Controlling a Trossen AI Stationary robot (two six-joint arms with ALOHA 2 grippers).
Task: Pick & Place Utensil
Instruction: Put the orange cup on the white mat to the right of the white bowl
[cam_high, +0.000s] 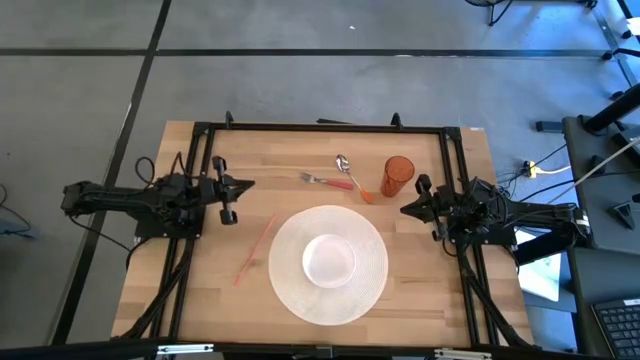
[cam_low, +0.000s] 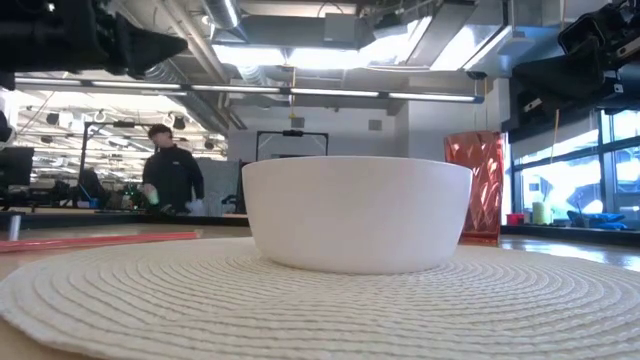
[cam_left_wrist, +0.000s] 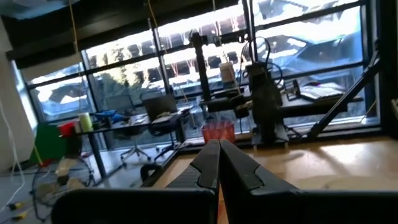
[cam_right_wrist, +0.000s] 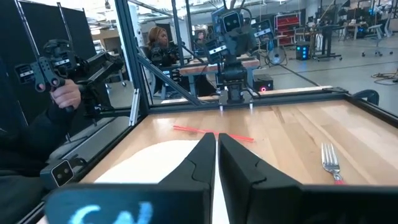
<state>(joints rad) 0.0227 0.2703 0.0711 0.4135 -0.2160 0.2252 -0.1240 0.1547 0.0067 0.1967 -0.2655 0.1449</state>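
Note:
A fork with a red handle (cam_high: 325, 181) lies flat on the wooden table beyond the white bowl (cam_high: 329, 260); its tines also show in the right wrist view (cam_right_wrist: 329, 160). A spoon (cam_high: 350, 175) lies beside it, its handle reaching toward the orange cup (cam_high: 397, 175). The bowl stands on a round white woven mat (cam_high: 370, 290). My left gripper (cam_high: 248, 185) hovers at the table's left side, shut and empty (cam_left_wrist: 218, 163). My right gripper (cam_high: 404, 209) hovers at the right side, shut and empty (cam_right_wrist: 216, 152).
A thin red straw (cam_high: 255, 250) lies left of the mat. The orange cup stands upright near the far right. A dark frame (cam_high: 330, 127) borders the table. Bare wood shows between mat and far edge. People are in the room beyond (cam_low: 172, 175).

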